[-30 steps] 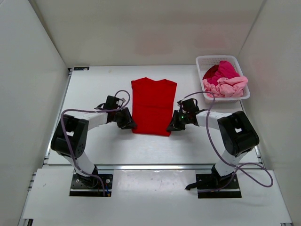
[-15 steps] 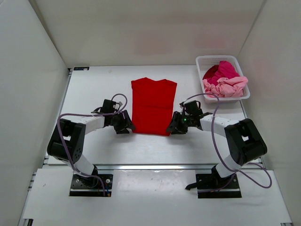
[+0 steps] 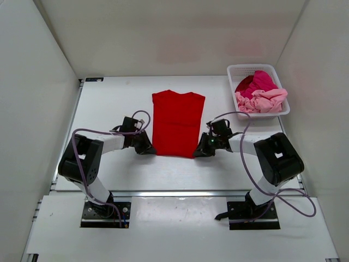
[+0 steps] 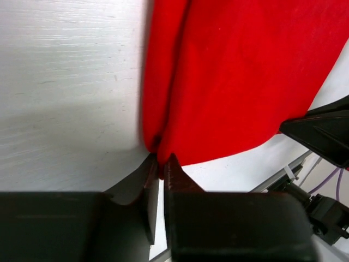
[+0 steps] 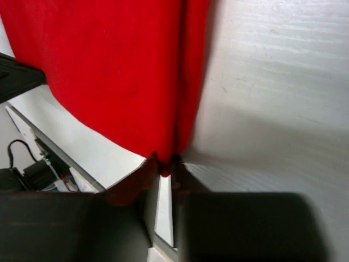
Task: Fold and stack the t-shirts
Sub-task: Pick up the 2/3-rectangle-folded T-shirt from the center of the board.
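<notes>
Both arms are down low on the table [image 3: 109,103], one on each side of the red t-shirt [image 3: 178,123]. The left gripper [image 3: 148,147] sits at the shirt's near-left corner. From its wrist camera the two fingers [image 4: 177,183] are drawn almost together, with a sliver of red hem nipped between the tips. That's a pinch on the cloth, right at the corner. Ahead of those fingers the red fabric runs away in a long fold, doubled over along the edge closest to the gripper, with bare table off to the outer side.

Over to the right gripper [image 3: 199,152], and it's the mirror picture: it's parked at the near-right corner, jaws pressed close, and a bit of the red edge is caught between the tips. Beyond its fingers [image 5: 191,188] the shirt stretches forward with a folded edge running down the gripper's own side.

Between the two grippers the red t-shirt lies flat, a tidy upright rectangle with its neckline at the far end, well out in front of both tools.

Farther out, beyond the right gripper and off to its outer side, a white basket [image 3: 234,71] stands at the table's far corner. A magenta t-shirt [image 3: 260,81] is bundled inside it, and a pale pink t-shirt [image 3: 262,101] is heaped over the near rim.
</notes>
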Controlling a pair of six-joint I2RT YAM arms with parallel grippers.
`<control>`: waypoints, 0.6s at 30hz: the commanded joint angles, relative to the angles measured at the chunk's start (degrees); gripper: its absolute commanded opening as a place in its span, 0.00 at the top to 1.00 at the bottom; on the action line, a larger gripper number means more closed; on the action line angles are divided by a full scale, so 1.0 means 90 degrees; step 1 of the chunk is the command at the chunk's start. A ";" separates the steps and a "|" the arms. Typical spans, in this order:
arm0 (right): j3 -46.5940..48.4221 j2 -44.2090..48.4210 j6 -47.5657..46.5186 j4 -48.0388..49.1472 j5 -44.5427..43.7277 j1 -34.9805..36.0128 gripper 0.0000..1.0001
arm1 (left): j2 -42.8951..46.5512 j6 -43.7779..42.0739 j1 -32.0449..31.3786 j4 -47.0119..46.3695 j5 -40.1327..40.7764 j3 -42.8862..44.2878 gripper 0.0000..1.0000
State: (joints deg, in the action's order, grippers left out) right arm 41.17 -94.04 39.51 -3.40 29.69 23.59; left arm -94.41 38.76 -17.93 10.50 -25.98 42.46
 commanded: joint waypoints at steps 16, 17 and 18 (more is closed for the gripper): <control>-0.1636 0.3424 0.1186 -0.1320 -0.1023 0.2261 1.00 | 0.3154 -0.1446 -0.0535 0.4222 0.0522 -0.0519 1.00; -0.1509 0.3630 0.1187 -0.1515 -0.1072 0.2203 1.00 | 0.3243 -0.1330 -0.0614 0.4204 0.0368 -0.0489 1.00; -0.1421 0.3710 0.1051 -0.1681 -0.1131 0.2154 1.00 | 0.3273 -0.1261 -0.0586 0.4137 0.0376 -0.0460 1.00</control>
State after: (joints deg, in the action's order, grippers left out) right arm 26.28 -64.40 47.66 -12.08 23.90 43.51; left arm -66.96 28.64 -22.35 41.17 -24.67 36.51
